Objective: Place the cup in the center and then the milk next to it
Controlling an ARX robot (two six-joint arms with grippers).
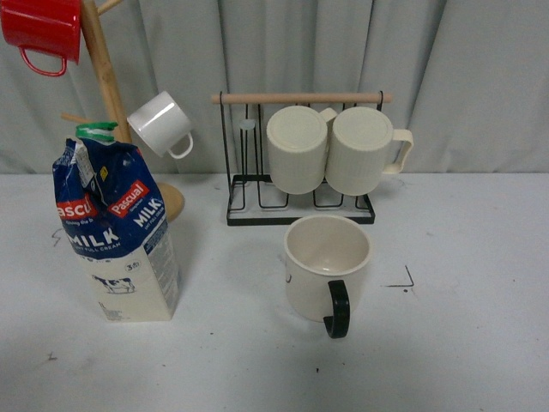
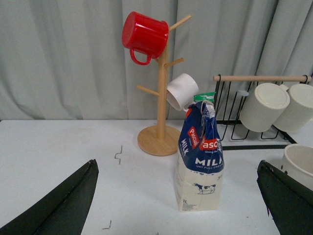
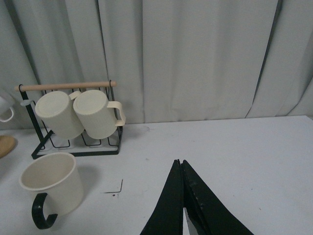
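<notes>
The cup, a wide cream mug with a black C-shaped handle, stands upright near the table's middle, in front of the wire rack. It also shows in the right wrist view and at the edge of the left wrist view. The milk, a blue and cream carton with a green cap, stands upright at the left. In the left wrist view the milk lies ahead of my left gripper, whose jaws stand wide open and empty. My right gripper is shut and empty, to the right of the cup. Neither arm shows in the front view.
A wooden mug tree behind the milk holds a red mug and a small white cup. A black wire rack with a wooden bar holds two ribbed cream mugs. A grey curtain hangs behind the white table.
</notes>
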